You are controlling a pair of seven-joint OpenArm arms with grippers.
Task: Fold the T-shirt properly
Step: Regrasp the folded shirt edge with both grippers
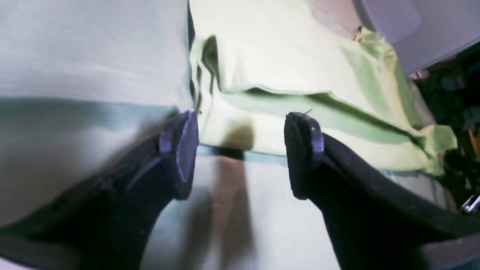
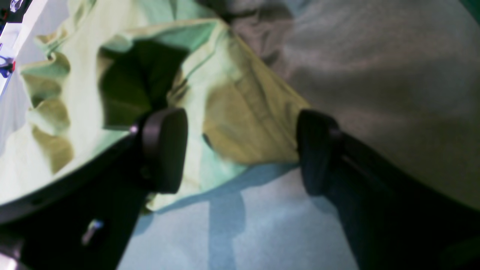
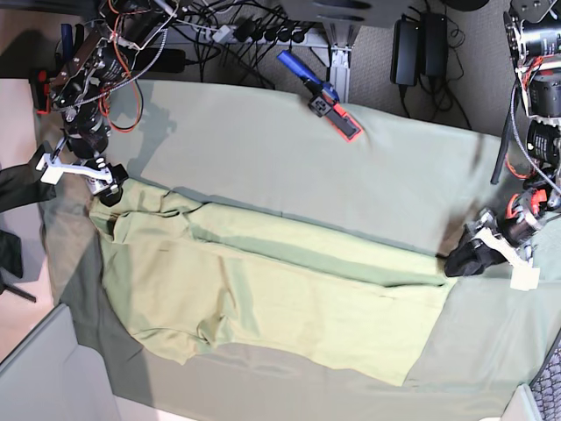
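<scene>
1. We see the T-shirt (image 3: 263, 289), light olive, spread lengthwise across the grey-green tablecloth (image 3: 289, 149), with long folds running along its body and one end bunched and wrinkled.
2. Our left gripper (image 1: 240, 150) stands wide apart, grasping nothing; the shirt's layered edge lies between its fingertips (image 1: 183, 150).
3. Our right gripper (image 2: 240, 150) is spread fully and holds nothing; a crumpled corner of the shirt lies between its two pads (image 2: 165, 146), though we cannot tell whether cloth touches them.
4. In the base view each gripper sits at an opposite end of the shirt.
5. Past the tablecloth's far edge lie cables (image 3: 228, 35) and a blue-handled tool (image 3: 320, 92).
</scene>
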